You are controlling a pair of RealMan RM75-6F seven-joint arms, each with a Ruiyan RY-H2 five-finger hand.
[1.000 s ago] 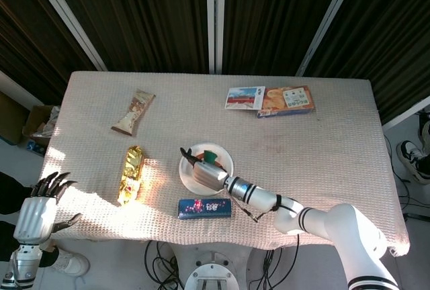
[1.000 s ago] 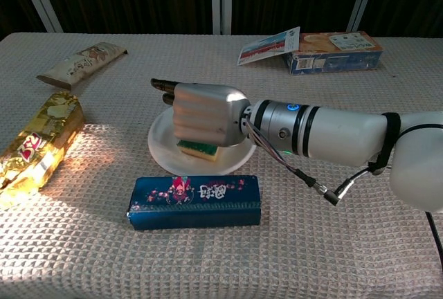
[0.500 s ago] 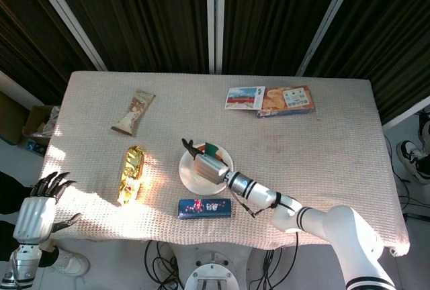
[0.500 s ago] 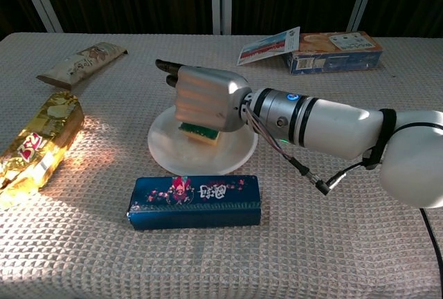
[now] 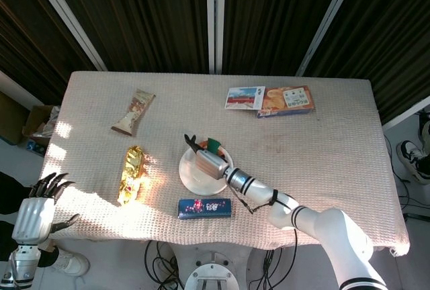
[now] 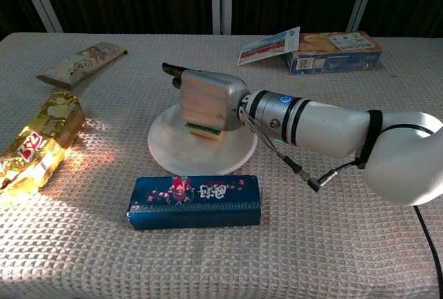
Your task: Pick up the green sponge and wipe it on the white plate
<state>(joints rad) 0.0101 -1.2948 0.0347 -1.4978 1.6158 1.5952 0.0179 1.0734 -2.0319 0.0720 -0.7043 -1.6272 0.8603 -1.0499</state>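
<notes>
Green sponge (image 6: 203, 130) sits clamped under the right hand (image 6: 208, 100), pressed onto the far half of the round white plate (image 6: 181, 155) at mid-table. Fingers are curled down over it, one dark fingertip (image 6: 170, 70) poking out past the plate's far rim. Left hand (image 5: 37, 209) hangs off the near left corner of the beige woven tablecloth (image 5: 336, 142), fingers spread and empty. Just in front of the plate lies a dark blue flowered box (image 6: 194, 201).
</notes>
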